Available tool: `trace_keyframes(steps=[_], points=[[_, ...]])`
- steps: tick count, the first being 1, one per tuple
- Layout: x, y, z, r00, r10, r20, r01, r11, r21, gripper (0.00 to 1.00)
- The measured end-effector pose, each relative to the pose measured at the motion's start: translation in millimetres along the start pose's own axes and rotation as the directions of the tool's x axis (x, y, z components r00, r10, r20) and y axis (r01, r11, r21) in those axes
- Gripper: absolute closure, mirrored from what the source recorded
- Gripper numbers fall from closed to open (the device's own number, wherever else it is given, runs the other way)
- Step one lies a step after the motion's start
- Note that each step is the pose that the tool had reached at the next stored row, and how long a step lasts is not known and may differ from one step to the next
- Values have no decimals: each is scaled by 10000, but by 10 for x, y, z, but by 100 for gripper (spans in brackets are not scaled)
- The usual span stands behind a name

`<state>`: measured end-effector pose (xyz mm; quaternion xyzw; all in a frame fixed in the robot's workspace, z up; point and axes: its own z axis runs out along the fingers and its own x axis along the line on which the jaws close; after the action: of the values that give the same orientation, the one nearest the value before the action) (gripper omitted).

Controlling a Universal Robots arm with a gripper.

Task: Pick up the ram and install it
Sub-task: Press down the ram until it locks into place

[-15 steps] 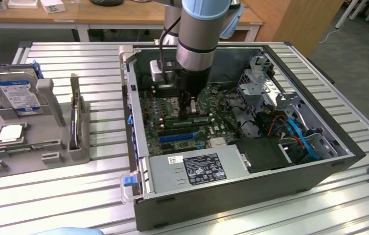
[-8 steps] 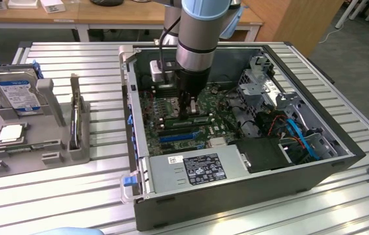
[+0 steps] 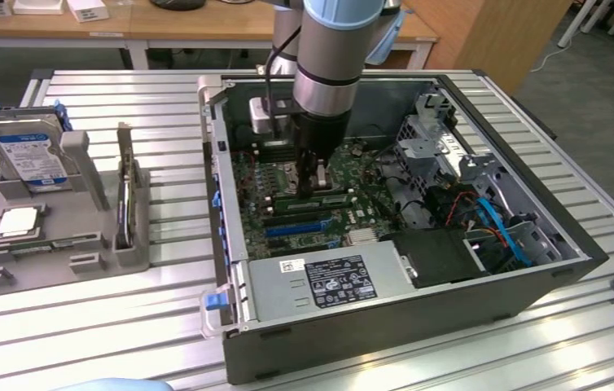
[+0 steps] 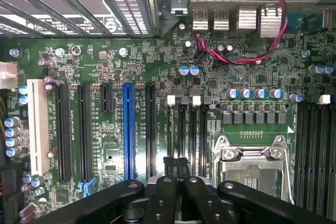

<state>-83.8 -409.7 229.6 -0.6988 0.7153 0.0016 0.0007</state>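
Observation:
The ram [image 3: 124,199], a thin dark-green stick, stands on its edge in a memory slot on the motherboard, close by the gripper. My gripper [image 3: 313,186] reaches down into the open computer case [image 3: 394,326], its fingers shut together with nothing visible between them. In the wrist view the shut gripper [image 4: 177,165] hovers just above the narrow slots [image 4: 189,129] between the blue slot [image 4: 128,129] and the CPU socket [image 4: 252,169]. Whatever lies directly under the tips is hidden.
A hard drive with a blue-white label [image 3: 30,155] and a square silver CPU chip [image 3: 19,221] sit in the grey holder. Inside the case are the power supply [image 3: 329,281], a drive cage [image 3: 437,138] and cables [image 3: 492,220]. Red wires [image 4: 236,56] cross the motherboard.

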Motion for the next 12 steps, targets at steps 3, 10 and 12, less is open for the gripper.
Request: trace_keyframes(steps=[3, 10, 12], points=[[5, 36, -8, 10000, -1, 1, 1, 10000, -1, 90], [20, 157, -14, 10000, -2, 1, 2, 10000, -1, 90], [25, 190, -14, 10000, -1, 1, 1, 10000, -1, 90]])
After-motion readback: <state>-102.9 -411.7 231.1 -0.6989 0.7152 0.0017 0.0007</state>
